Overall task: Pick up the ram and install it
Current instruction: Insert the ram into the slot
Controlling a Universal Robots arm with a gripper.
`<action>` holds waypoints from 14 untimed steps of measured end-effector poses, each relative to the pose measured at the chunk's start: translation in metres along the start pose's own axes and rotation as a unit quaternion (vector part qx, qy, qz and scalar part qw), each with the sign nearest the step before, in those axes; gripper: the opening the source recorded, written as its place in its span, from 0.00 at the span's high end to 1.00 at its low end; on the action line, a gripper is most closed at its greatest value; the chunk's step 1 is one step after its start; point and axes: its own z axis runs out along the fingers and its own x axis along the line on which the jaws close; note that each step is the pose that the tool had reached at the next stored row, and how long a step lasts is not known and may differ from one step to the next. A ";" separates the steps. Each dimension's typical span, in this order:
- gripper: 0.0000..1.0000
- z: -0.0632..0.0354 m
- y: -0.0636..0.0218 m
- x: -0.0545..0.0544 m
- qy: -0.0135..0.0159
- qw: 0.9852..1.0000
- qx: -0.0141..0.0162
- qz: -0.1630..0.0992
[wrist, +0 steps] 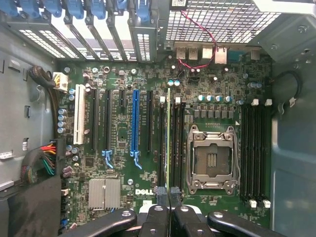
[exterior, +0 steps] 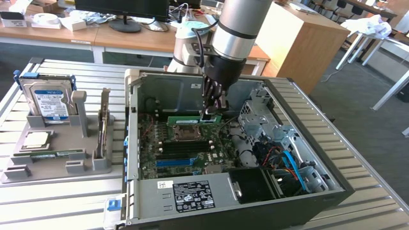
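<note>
The ram point(exterior: 191, 119) is a thin green stick, held level over the motherboard point(exterior: 182, 148) inside the open computer case point(exterior: 191, 196). My gripper point(exterior: 211, 114) reaches down from above and is shut on the stick's end nearest the exterior view's right. In the wrist view the ram point(wrist: 168, 138) appears edge-on as a narrow green line running away from my gripper point(wrist: 168, 196). It hangs over the black memory slots point(wrist: 177, 143) beside the open processor socket point(wrist: 212, 158). I cannot tell whether it touches a slot.
A grey fixture tray point(exterior: 57, 165) at the exterior view's left carries a hard drive point(exterior: 48, 98) and a square silver processor point(exterior: 36, 140). More memory slots point(wrist: 254, 148), a blue expansion slot point(wrist: 135, 123), cable bundles point(wrist: 42, 163) and the drive cage point(exterior: 262, 120) crowd the case.
</note>
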 end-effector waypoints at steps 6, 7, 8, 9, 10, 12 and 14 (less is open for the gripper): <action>0.89 0.0023 -0.0001 0.000 0.000 1.000 0.000 0.000; 0.89 0.0028 -0.0001 0.000 0.000 1.000 0.000 0.000; 0.89 0.0035 -0.0001 0.000 0.000 1.000 0.000 0.000; 0.89 0.0043 -0.0002 0.000 0.000 1.000 0.000 0.000; 0.89 0.0051 -0.0002 0.000 0.000 1.000 0.000 0.000; 0.89 0.0068 -0.0003 0.000 0.000 1.000 0.000 0.000; 0.89 0.0081 -0.0003 0.000 0.000 1.000 0.000 0.000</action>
